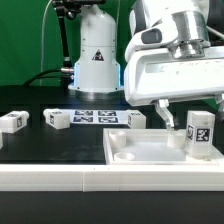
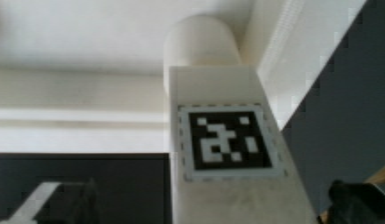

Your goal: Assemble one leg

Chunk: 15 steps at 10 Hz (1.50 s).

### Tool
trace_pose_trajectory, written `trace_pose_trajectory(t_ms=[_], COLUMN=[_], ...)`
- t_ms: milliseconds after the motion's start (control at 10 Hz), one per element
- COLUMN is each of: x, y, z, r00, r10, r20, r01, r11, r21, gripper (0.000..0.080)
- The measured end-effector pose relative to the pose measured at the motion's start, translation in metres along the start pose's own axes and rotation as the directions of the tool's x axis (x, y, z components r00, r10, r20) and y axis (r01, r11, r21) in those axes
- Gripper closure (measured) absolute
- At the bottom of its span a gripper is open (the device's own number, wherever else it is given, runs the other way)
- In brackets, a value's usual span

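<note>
leg upright on white panel | tool jaws spread, flanking it

I'm seeing one leg standing on the panel by its edge at the exterior view's right, other legs lying behind, flanking the marker board.
</note>
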State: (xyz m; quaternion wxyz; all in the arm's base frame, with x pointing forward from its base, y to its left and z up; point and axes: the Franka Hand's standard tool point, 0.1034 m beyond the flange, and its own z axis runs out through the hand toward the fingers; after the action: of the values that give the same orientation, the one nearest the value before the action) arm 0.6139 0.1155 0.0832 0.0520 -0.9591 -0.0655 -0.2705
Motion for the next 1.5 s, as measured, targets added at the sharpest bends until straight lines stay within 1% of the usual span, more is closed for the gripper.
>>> trace_pose_trajectory(t_ms=[100, 300, 400, 500, 600, 700, 800, 900, 1000, 1100, 1200, 1400, 1500], x=[0.005, 0.002, -0.001, -0.002, 0.004, 0.006, 0.009, 0.002, 0.004, 0.003, 0.007, 0.004, 0.004], y=[0.001, 0.000, -0.001, -0.004, -0.003, -0.003, -0.001, -0.003, -0.004, -0.005, -0.004, -0.005, -0.004], z=[-0.006, -0.004, -0.002, 0.002, 0.004, 0.005, 0.007, 0.006, 0.004, 0.002, 0.004, 0.006, 0.006], r00=[1.000, 0.999, 0.998, 0.985, 0.972, 0.951, 0.942, 0.905, 0.887, 0.870, 0.884, 0.890, 0.890], r10=[-0.006, -0.007, -0.006, -0.005, -0.005, -0.005, -0.003, -0.008, -0.011, -0.013, -0.002, 0.001, 0.002], r20=[0.015, 0.032, 0.065, 0.174, 0.236, 0.310, 0.336, 0.425, 0.462, 0.492, 0.467, 0.455, 0.455], r01=[0.006, 0.006, 0.005, 0.001, -0.004, -0.011, -0.016, -0.023, -0.027, -0.031, -0.036, -0.036, -0.037], r11=[1.000, 1.000, 1.000, 1.000, 0.999, 0.999, 0.998, 0.997, 0.997, 0.996, 0.997, 0.997, 0.997], r21=[0.001, 0.005, 0.010, 0.028, 0.038, 0.049, 0.053, 0.068, 0.075, 0.080, 0.072, 0.068, 0.068], gripper=[0.0151, 0.0151, 0.0151, 0.0151, 0.0151, 0.0151, 0.0151, 0.0151, 0.0151, 0.0151, 0.0151, 0.0151, 0.0272])
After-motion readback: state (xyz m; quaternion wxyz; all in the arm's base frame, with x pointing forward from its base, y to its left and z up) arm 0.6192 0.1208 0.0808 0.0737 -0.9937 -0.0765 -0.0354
